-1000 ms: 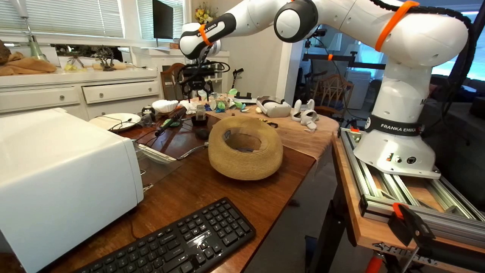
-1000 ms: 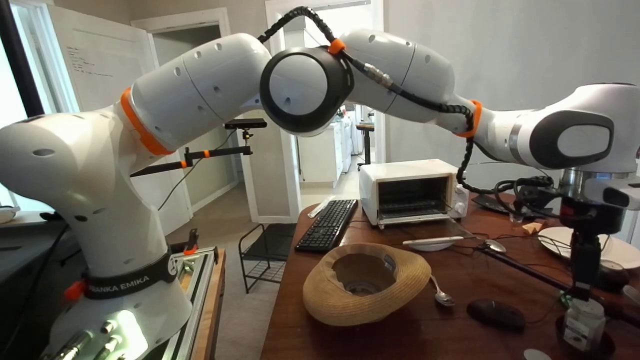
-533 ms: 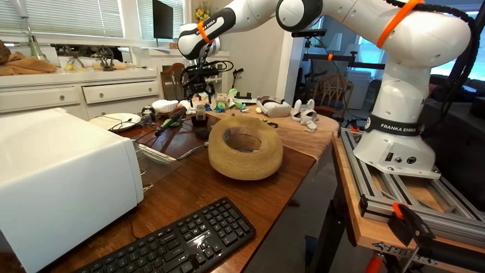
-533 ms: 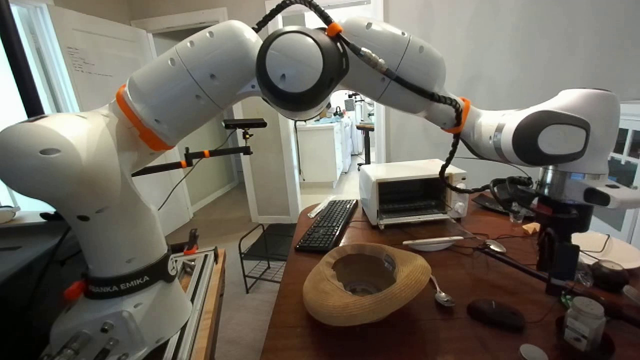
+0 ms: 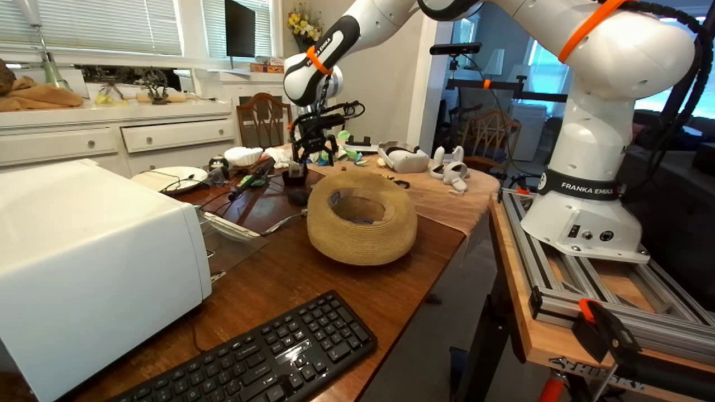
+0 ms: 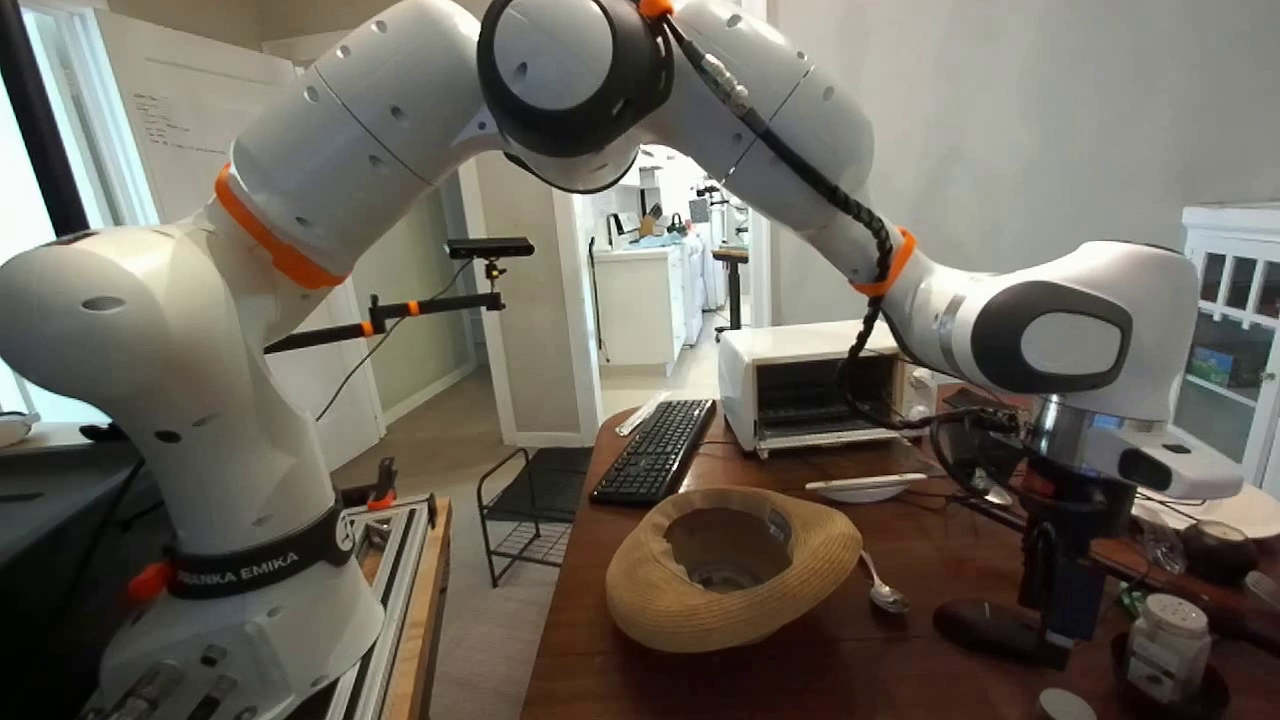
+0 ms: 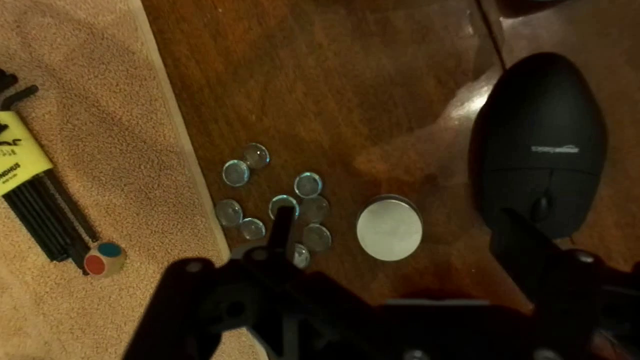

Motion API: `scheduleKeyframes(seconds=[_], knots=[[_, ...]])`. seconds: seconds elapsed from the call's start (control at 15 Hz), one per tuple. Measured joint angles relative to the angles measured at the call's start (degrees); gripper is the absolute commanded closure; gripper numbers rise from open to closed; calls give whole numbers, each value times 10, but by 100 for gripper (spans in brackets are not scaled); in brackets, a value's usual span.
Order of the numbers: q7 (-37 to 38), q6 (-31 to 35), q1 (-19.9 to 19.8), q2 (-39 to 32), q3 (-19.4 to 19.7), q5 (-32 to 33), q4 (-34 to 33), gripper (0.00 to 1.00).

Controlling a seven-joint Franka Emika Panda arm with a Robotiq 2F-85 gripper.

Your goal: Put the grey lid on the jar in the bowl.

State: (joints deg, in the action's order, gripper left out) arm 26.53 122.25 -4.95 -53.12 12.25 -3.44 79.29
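1. Wrist view: The gripper (image 7: 397, 215) hung above the worktop (image 7: 325, 75) with its fingers spread wide, holding nothing. The grey lid (image 7: 389, 229) lay flat in that gap — a span presumably meant to straddle its rim. Glass discs (image 7: 236, 173) lay to one side and a mouse (image 7: 540, 145) to the other, leaving what looked like limited room for the fingers.

2. In an exterior view, the jar (image 6: 1168, 645) stood in a dark bowl (image 6: 1213, 690), which likely steadied it for capping. Since the earlier frame the gripper had dropped nearer the lid, now covering part of the mouse; jar, bowl and lid had not shifted.

3. In an exterior view, past an unmoved straw hat (image 5: 362, 223), the gripper hung lower and farther right in the frame than before.
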Motion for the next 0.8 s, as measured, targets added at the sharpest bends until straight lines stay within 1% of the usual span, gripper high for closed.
scheduleKeyframes(seconds=[0.13, 0.33, 0.53, 0.8], knots=[[0, 51, 0, 4, 1, 0, 34, 0], [4, 99, 0, -4, 1, -1, 53, 0], [8, 120, -1, -12, 1, -2, 52, 0], [16, 124, -3, -14, 1, -5, 45, 0]])
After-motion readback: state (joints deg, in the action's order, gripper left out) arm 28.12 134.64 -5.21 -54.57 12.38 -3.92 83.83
